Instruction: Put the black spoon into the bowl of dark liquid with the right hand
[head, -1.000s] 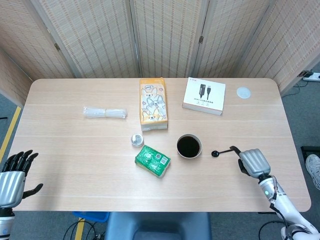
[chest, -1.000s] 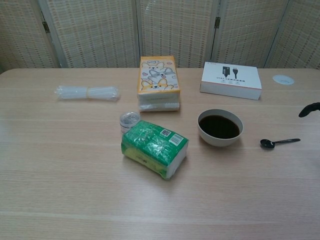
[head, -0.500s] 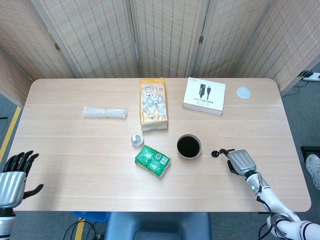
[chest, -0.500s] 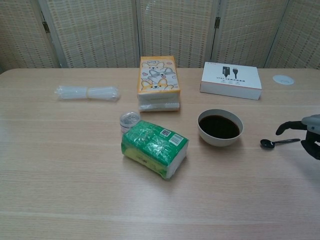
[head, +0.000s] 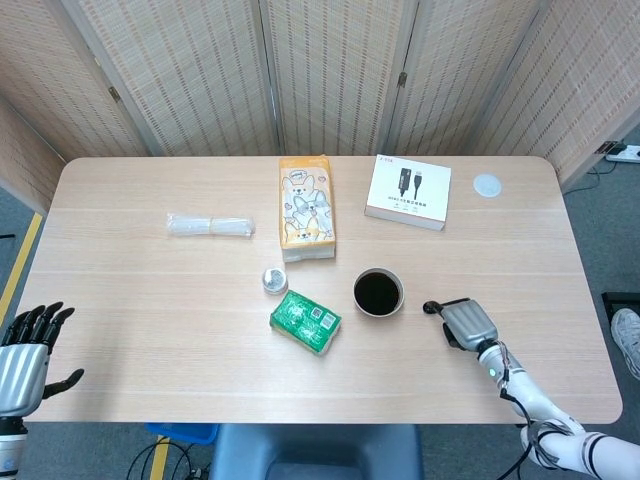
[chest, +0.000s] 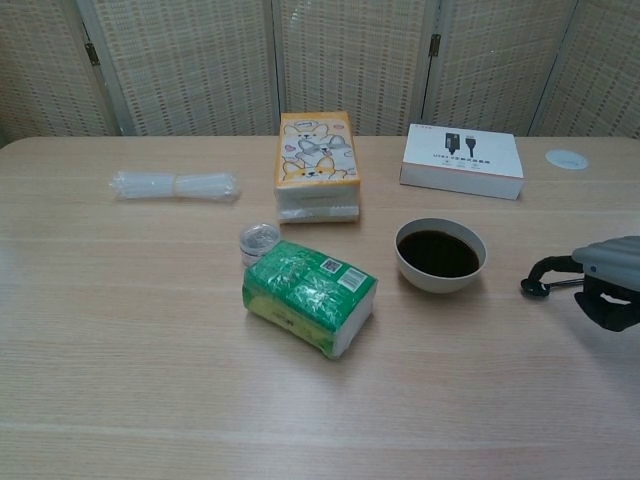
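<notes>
On the right side of the table (head: 150, 300), the right hand (head: 468, 323) is seen lowered over the handle of the black spoon (chest: 537, 288), palm down, with dark fingers (chest: 548, 266) curled forward above the handle. Whether the handle is actually gripped cannot be told from either view; only the spoon's head is plainly seen, lying on the wood just right of the bowl of dark liquid (head: 378, 292) and apart from its rim. The bowl stands upright near the table's middle, its liquid surface level. To the left of the bowl, a green packet (head: 305, 322) is laid at an angle, and a small clear lidded cup (head: 274, 280) is placed just beyond the packet's far left corner. Farther back, an orange tissue pack (head: 305, 207) printed with cartoon dogs is set lengthwise, and a white box (head: 408, 191) with a cable pictured on it lies to its right. A small white disc (head: 487, 184) is noted near the far right corner. A clear plastic bundle (head: 210, 226) is found on the left half. The left hand (head: 24, 355) is held off the near left edge of the table, fingers spread and nothing in it.
</notes>
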